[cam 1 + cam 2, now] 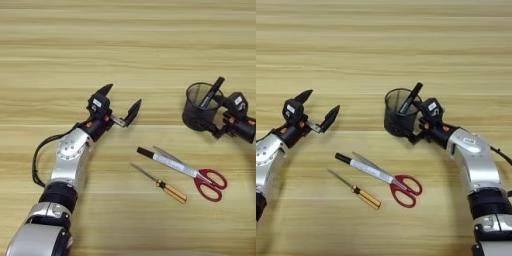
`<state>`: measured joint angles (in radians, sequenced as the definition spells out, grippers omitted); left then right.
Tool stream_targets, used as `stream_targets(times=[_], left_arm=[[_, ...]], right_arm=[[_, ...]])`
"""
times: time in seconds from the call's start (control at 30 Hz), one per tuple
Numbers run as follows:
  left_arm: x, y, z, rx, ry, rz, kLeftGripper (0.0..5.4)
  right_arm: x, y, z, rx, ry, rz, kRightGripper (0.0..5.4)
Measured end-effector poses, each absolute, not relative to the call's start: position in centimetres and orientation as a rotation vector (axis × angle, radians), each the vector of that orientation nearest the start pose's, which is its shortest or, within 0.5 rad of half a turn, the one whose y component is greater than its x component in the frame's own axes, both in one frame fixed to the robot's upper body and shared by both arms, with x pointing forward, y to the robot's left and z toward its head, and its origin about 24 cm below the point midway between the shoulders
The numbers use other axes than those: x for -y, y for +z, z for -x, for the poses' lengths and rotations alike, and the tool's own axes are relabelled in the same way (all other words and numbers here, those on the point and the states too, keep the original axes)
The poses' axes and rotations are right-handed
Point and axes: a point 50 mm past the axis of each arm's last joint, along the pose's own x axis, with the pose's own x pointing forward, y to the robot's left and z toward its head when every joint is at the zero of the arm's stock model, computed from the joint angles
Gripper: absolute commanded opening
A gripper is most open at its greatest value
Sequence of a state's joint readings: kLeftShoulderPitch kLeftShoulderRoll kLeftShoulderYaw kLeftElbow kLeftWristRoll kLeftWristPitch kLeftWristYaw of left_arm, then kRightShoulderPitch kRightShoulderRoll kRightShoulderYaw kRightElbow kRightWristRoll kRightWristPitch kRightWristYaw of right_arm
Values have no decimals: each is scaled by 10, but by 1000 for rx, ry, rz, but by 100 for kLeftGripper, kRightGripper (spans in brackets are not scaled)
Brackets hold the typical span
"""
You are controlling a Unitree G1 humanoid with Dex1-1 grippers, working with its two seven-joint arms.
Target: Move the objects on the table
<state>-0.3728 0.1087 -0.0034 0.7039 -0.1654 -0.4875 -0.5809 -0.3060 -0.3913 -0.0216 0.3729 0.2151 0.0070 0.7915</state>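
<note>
Pen cup (400,116), black wire mesh, stands on the right half of the tabletop (125,40), roughly midway between the far and near edges and tilted slightly. A slim black marker (410,98) stands inside it, its top leaning out over the rim toward the far right corner. The right gripper (417,126) is wide open at the cup's right side. The right arm reaches in from the near right corner.

White-bodied marker (167,163) with black ends lies flat near the centre of the tabletop, toward the near edge, running diagonally. Red-handled scissors (200,179) lie touching it, blades closed and crossing along its body, handles pointing to the near right. An orange-handled screwdriver (161,184) lies just beside these on the near side, parallel and apart from them.

Left gripper (122,103) hovers over the left half of the tabletop, fingers spread wide, holding nothing, well apart from the marker and the cup. The left arm enters from the near left corner.
</note>
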Motion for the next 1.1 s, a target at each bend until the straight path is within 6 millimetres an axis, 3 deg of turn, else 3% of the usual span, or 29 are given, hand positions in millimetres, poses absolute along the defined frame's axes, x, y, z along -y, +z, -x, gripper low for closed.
stream_targets(times=[0.43, 1.1], left_arm=[[-134, 30, -303, 153, -587, -8, 540], [-134, 30, -304, 153, -586, -9, 540]], right_arm=[[190, 71, -277, -28, 876, 138, 468], [186, 53, -257, -117, 1014, 134, 468]])
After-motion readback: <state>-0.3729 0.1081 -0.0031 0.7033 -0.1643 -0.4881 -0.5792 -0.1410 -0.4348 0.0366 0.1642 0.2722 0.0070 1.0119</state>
